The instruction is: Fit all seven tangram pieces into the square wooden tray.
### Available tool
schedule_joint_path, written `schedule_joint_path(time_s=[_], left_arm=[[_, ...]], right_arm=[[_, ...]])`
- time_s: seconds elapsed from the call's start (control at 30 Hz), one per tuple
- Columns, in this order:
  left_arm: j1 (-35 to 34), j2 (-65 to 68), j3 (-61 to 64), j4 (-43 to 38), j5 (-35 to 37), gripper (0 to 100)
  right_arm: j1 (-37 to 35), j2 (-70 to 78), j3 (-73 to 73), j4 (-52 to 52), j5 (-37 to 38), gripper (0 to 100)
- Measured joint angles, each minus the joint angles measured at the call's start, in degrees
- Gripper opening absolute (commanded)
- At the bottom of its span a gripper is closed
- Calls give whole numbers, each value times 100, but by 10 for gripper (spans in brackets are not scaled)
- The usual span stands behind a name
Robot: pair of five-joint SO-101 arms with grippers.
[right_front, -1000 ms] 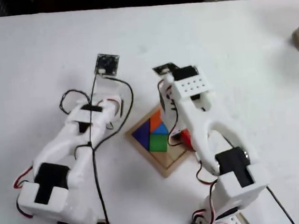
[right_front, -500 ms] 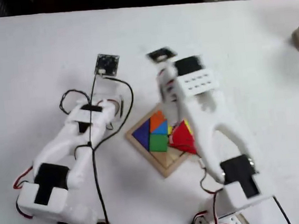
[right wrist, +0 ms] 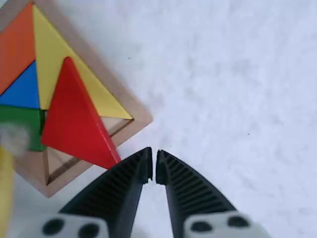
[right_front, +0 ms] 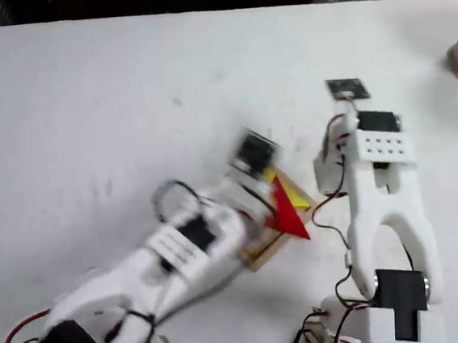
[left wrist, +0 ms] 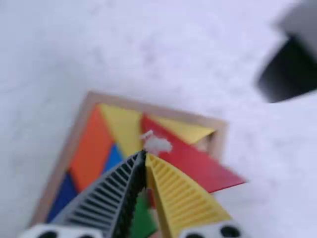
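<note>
Tray: the square wooden tray (right wrist: 141, 116) lies on the white surface (right wrist: 223, 59) between my two arms, turned corner-on to them.

Seated pieces: a large yellow triangular piece (right wrist: 64, 69), an orange triangular piece (right wrist: 17, 44), a blue triangular piece (right wrist: 22, 87) and a green piece (right wrist: 20, 121) lie flat inside. I cannot count the others.

Loose piece: the large red triangular piece (right wrist: 74, 119) is not seated. It lies askew, overlapping the yellow triangle, above a bare triangular gap of wood (right wrist: 115, 125). One sharp corner juts past the tray's rim over the surface.

Long axis: its longest edge slants from over the yellow triangle out to the jutting corner, not along the rim that borders the gap. I judge it needs a turn as well as a push.

Left jaws (left wrist: 144, 158): clenched and empty. Their tips are over the tray's middle, at the red piece's inner edge. I cannot tell whether they touch it.

Right jaws (right wrist: 153, 161): clenched with only a hairline slit and empty. They hang over bare surface outside the rim, just beside the jutting red corner.

Deciding relation: the red piece lies between my two sets of jaws, left on the inner side, right on the outer. Both are near it. I judge that the right is better placed to nudge the corner inward, and the left to press the piece flat.
</note>
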Motion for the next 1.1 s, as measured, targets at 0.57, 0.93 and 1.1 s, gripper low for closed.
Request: schedule_joint_path(time_s=[0.57,0.93,1.1], left_arm=[[1055,2699,-1591,-237,501,21],[1064,2488,-1802,985,501,21],[1064,1829,-1574,1530,501,22]], right_arm=[[325,-18,9,-149,-193,21],[352,-18,9,-149,-193,21],[343,-18,9,-149,-193,21]])
